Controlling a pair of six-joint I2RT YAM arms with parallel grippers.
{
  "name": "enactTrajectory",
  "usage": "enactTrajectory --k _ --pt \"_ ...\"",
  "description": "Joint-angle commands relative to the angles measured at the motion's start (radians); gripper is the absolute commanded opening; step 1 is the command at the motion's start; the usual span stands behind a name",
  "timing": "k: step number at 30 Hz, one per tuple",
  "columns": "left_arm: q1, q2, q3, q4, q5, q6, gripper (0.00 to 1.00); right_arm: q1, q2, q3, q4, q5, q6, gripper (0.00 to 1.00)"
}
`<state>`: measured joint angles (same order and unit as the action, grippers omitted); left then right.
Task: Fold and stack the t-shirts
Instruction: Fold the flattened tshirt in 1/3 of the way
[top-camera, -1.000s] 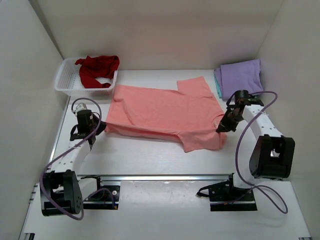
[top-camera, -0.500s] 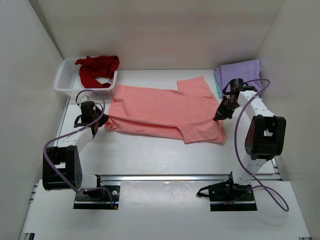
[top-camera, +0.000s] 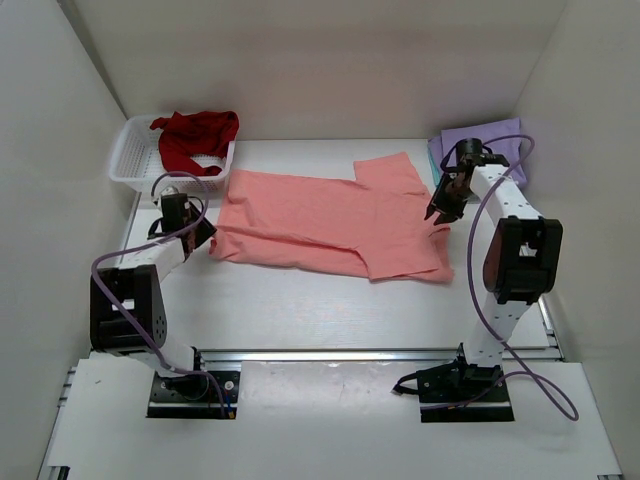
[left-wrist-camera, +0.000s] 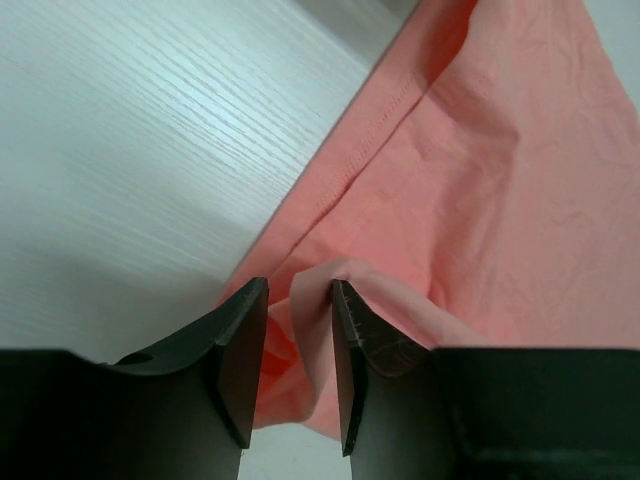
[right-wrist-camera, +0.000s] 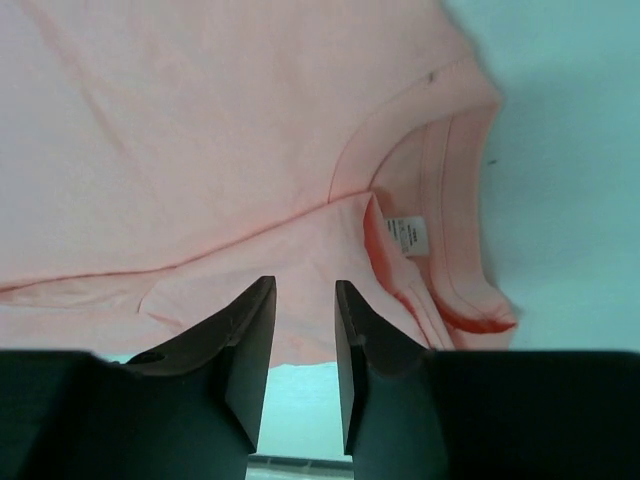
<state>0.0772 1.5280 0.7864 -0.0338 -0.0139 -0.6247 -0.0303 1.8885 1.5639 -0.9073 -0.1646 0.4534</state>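
Shirt in hand: we have the salmon-pink t-shirt (top-camera: 320, 215) lying on the table (top-camera: 300, 310). It starts just beside the white basket (top-camera: 125, 160), at its near right corner, and runs away from it toward the right arm.
Left gripper (left-wrist-camera: 298, 290): it sits at the shirt's near left corner. Its jaws are partly open and still opening, with a raised fold of the hem edge loose between them.
Right gripper (right-wrist-camera: 305, 285): it sits at the shirt end farthest from the basket, by the collar (right-wrist-camera: 450, 230). Its jaws are parted above the cloth near the neck label (right-wrist-camera: 407, 235), holding nothing.
Other shirts: the dark red t-shirt (top-camera: 195, 135) is heaped in the basket and hangs over its rim. The lavender t-shirt (top-camera: 495, 145) lies folded well apart from the basket, beyond the pink one.
Step, as we judge it: a lengthwise fold is under way, with neither arm holding the shirt now.
Handling: we expect thin, limp, light cloth that sags and wrinkles between two holds and slides easily over the smooth table. It is not fragile.
Where to hold: we favour the stitched hem and the ribbed collar, which are thicker, and we would catch every layer there.
Risk: one layer may slip free, or uneven pull may skew the fold.
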Motion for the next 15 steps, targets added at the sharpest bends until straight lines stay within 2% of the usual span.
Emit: enactTrajectory --k 1,6,11,15 --pt "0.021 -0.048 0.043 -0.051 -0.052 0.069 0.43 0.024 -0.012 0.058 -0.018 0.075 -0.051 0.28" --pt "0.006 -0.101 -0.01 -0.087 -0.015 0.157 0.45 0.058 -0.068 -0.025 0.036 0.034 -0.068 0.29" --pt "0.01 -0.144 -0.124 -0.006 0.066 0.135 0.5 0.092 -0.107 -0.12 0.074 0.002 -0.055 0.29" --pt "-0.002 -0.138 -0.13 0.05 0.097 0.149 0.53 0.107 -0.147 -0.172 0.117 -0.024 -0.056 0.28"
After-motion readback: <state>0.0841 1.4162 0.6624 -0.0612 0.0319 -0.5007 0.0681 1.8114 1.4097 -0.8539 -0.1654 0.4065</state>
